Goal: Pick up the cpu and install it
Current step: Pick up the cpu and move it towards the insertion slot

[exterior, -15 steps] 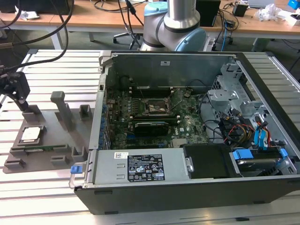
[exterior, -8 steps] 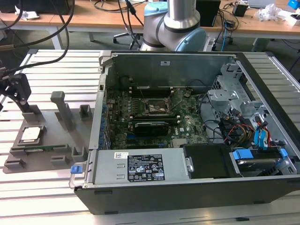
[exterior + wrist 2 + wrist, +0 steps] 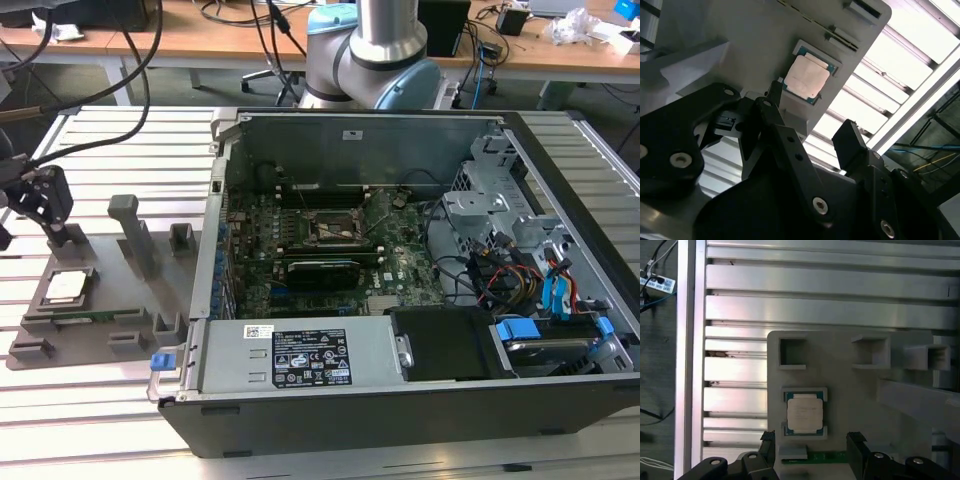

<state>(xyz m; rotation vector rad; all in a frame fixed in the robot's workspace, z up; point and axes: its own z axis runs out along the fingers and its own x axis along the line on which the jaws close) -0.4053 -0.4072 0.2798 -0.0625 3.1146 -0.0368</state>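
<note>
The slatted metal desk [image 3: 110,130] has bare strips on the far side of the grey fixture [image 3: 100,335], which lies at the exterior view's left. In the first wrist view the desk's long edge [image 3: 690,365] runs well apart from the fixture's corner. The wall of the open computer case [image 3: 205,300] stands just beside the fixture on the exterior view's right. A grey post [image 3: 130,232] rises from the fixture between the case and the tool [image 3: 50,215].

The tool hangs above the fixture's left end with its fingers spread and nothing between them. In both wrist views the two black fingertips [image 3: 856,440] [image 3: 850,140] stand apart, and the cpu [image 3: 804,413] [image 3: 807,77] lies beyond the gap, not touched by either. In the exterior view the cpu [image 3: 65,287] sits below the tool and a little nearer the camera.

The cpu lies flat, metal top up, in a square seat of the fixture. A green memory stick [image 3: 825,456] lies in a slot just beside it. Two square pockets [image 3: 792,351] are set in the fixture past the cpu. Inside the case lies the motherboard [image 3: 400,265], with the black-framed socket [image 3: 335,228] near its middle.
</note>
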